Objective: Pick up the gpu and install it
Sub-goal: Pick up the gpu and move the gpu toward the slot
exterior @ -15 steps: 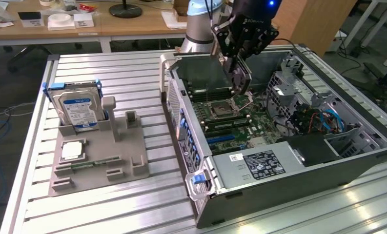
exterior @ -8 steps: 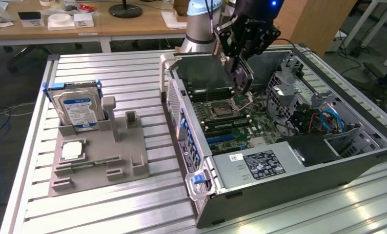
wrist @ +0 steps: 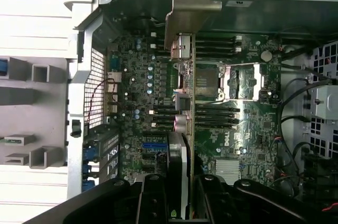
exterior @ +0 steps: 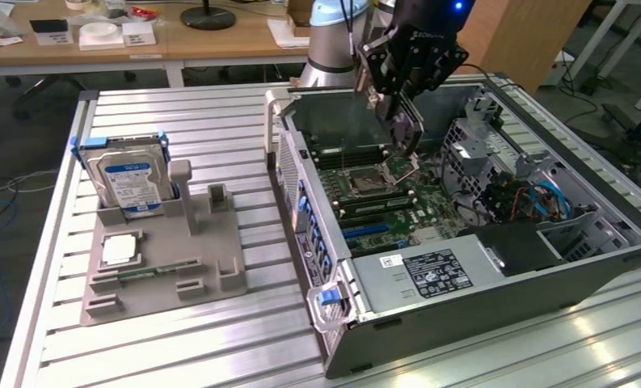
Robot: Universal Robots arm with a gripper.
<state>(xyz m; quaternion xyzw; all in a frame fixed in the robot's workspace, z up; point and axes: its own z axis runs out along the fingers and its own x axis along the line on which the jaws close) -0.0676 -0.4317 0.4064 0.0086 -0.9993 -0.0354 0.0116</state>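
Hand (wrist: 177, 184) clamped on the gpu (wrist: 179, 152), held over the open computer case (exterior: 461, 315).
The wrist view sees the card edge-on, silver bracket (wrist: 186, 7) farthest out, above the motherboard (wrist: 237, 123). The exterior view shows it hanging upright, clear of the board. The case lies on the table (exterior: 191, 347). At the exterior view's left, a grey holder (exterior: 223, 267) carries an upright hard drive (exterior: 132, 182) and a flat memory stick (exterior: 153, 271). Which slot lies beneath the card is unclear.
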